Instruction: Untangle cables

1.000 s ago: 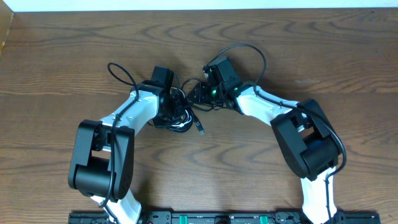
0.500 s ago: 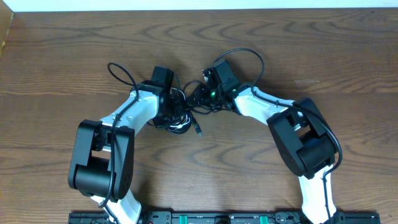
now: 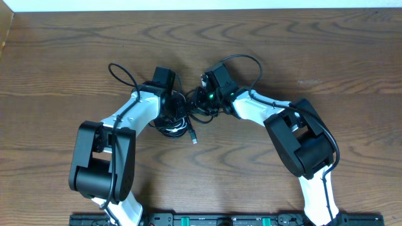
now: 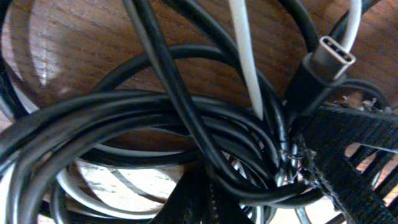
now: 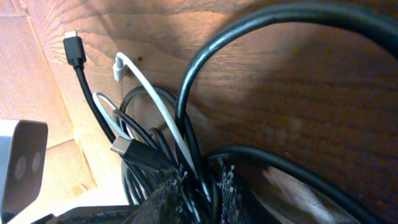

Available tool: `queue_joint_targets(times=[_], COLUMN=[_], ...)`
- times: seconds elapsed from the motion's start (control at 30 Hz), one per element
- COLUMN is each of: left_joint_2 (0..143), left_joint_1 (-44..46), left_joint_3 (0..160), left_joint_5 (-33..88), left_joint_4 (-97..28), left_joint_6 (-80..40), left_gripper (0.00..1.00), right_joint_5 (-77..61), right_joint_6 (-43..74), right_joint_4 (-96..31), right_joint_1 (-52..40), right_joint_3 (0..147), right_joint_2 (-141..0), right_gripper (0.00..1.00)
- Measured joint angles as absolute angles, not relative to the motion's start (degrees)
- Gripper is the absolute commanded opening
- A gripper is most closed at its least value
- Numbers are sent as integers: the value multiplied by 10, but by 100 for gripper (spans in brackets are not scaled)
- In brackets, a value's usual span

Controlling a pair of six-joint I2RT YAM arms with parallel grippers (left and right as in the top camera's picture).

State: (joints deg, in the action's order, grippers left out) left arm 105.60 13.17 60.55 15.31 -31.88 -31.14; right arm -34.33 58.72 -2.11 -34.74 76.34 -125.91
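Cables (image 3: 178,120) are sitting knotted on the counter (image 3: 314,50). Left hand (image 3: 172,113) is clamping the bundle, probably anchoring it. Right hand (image 3: 198,103) is straddling strands, can't tell if gripping.

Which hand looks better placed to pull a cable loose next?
Probably the right hand: cables run between its pads. The left hand sits shut in the tangle's middle.

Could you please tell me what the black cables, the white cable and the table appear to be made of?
Black cables: smooth, slightly glossy rubbery plastic jacket, judging by highlights. White cable: similar plastic, matte. Table: wood or wood-look laminate, visible grain.
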Motion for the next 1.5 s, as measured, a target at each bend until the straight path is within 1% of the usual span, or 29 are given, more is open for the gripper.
queue_joint_targets(times=[0.13, 0.2, 0.27, 0.3, 0.4, 0.63, 0.87, 1.03, 1.27, 1.5], left_joint_2=[1056, 1056, 1056, 1056, 1055, 1055, 1055, 1055, 1054, 1054], left_joint_1=[132, 132, 132, 132, 131, 130, 130, 130, 127, 106], left_joint_3=[606, 606, 606, 606, 606, 606, 606, 606, 606, 606], left_joint_5=[152, 152, 151, 151, 150, 149, 149, 146, 142, 129], left_joint_4=[-319, -319, -320, -320, -322, -324, -326, -325, -324, -325], left_joint_6=[-311, -312, -312, -311, -312, -312, -312, -312, -312, -311], left_gripper=[8, 8, 8, 8, 8, 8, 8, 8, 8, 8], right_joint_5=[-351, -353, -356, -358, -367, -417, -468, -531, -600, -644], right_joint_6=[623, 637, 649, 655, 674, 679, 601, 550, 526, 519], right_joint_4=[-18, -13, -8, -4, 16, 120, 115, 165, 190, 194], right_joint_1=[-347, -347, -347, -347, -346, -346, -330, -307, -284, -273], right_joint_3=[763, 763, 763, 763, 763, 760, 760, 759, 759, 759], right_joint_2=[-1260, -1262, -1263, -1264, -1269, -1272, -1272, -1272, -1272, -1272], right_gripper=[18, 15, 8, 1, 1, 1, 1, 1, 1, 1])
